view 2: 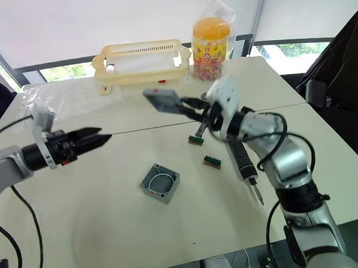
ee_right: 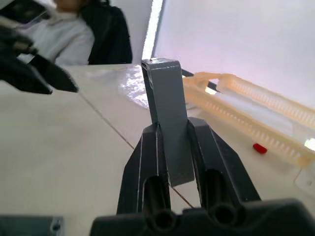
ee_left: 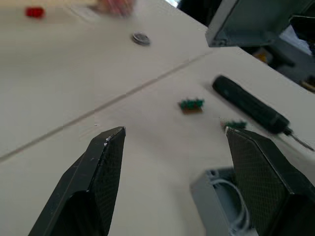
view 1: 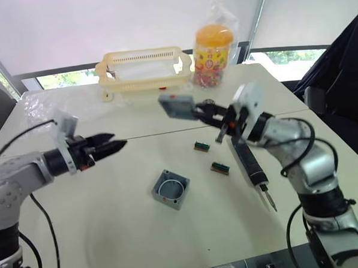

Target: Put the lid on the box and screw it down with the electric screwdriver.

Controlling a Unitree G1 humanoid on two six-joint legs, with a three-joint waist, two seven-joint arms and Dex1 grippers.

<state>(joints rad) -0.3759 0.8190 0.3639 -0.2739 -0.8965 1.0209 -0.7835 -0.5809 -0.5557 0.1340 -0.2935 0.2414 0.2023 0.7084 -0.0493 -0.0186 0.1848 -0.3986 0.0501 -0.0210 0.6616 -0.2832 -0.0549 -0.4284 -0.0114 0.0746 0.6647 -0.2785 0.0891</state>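
My right gripper is shut on the lid, a flat grey plate held in the air above the table's middle, and the lid stands edge-on between the fingers. The box sits open side up on the table, below and nearer than the lid, with a small red mark on its near side. Lying on the table under my right forearm is the black electric screwdriver, its bit pointing toward the near edge. My left gripper hovers open to the left of the box, holding nothing, and the box shows beside one finger.
Two small green-brown blocks lie between the box and the screwdriver. A cream plastic basket and a yellow-lidded jar stand at the back. A small round dark disc lies on the table. A person sits beyond the table's left side.
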